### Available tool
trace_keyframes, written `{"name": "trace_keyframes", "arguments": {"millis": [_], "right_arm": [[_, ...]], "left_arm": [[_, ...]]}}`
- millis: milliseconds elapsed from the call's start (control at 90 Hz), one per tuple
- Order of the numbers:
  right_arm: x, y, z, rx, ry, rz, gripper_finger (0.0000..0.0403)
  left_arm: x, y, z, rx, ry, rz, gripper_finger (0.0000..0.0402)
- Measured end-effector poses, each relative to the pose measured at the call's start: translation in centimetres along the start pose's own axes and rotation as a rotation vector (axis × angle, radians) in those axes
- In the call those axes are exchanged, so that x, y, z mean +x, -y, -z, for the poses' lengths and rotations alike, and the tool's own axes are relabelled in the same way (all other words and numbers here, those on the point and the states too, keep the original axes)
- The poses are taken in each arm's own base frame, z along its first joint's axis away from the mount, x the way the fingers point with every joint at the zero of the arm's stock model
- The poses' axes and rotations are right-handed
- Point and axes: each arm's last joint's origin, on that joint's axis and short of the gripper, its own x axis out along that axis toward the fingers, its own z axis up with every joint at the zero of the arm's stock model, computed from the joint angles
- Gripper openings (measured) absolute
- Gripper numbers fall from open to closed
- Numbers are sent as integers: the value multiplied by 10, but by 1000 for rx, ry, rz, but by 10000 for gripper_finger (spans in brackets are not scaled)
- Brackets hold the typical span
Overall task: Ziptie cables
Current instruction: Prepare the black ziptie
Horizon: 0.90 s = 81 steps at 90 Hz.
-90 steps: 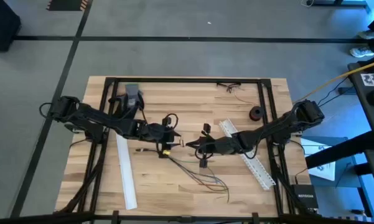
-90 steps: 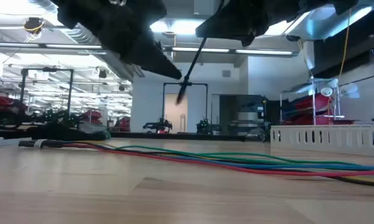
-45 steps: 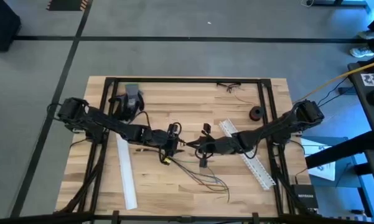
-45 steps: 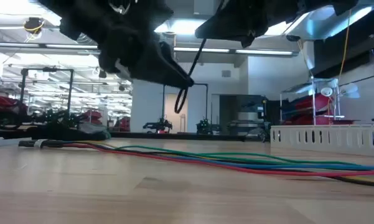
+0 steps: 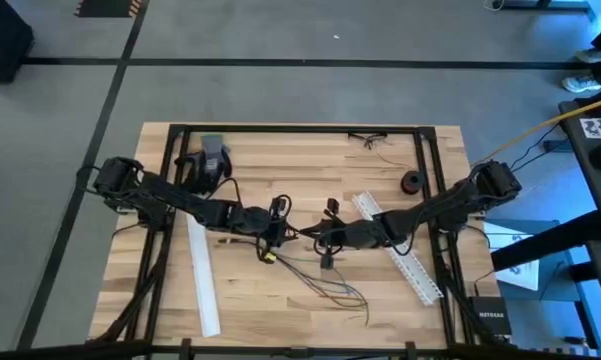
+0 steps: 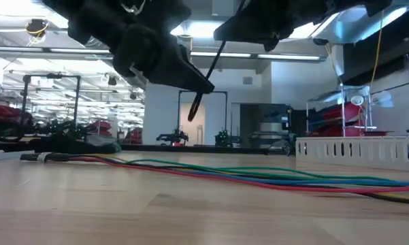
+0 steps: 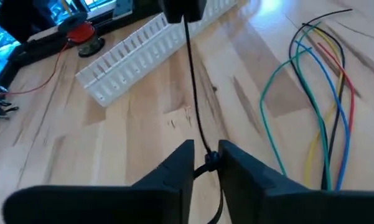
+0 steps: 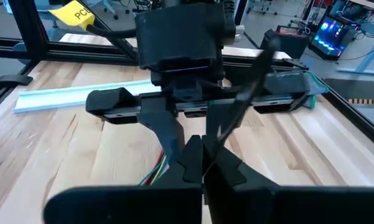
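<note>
Both end effectors mid-table on ziptie

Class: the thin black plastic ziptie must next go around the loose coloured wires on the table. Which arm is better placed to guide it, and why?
Probably the left. The left gripper pinches the thin black plastic ziptie at its head, close to the loose coloured wires, while the right gripper clamps the other end, anchoring it.
</note>
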Motion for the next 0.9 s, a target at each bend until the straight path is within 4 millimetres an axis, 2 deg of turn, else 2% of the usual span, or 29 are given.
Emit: {"name": "trace_keyframes", "arguments": {"millis": [244,567,900], "right_arm": [[0,1,0,-26,5,22,0],[-2,1,-2,-30,9,17,0],[-22,10,-20,-36,43,27,0]], "left_arm": [[-1,2,8,-10,-36,9,25],[-3,5,22,-8,-96,24,29],[-2,1,33,-24,-188,25,41]]}}
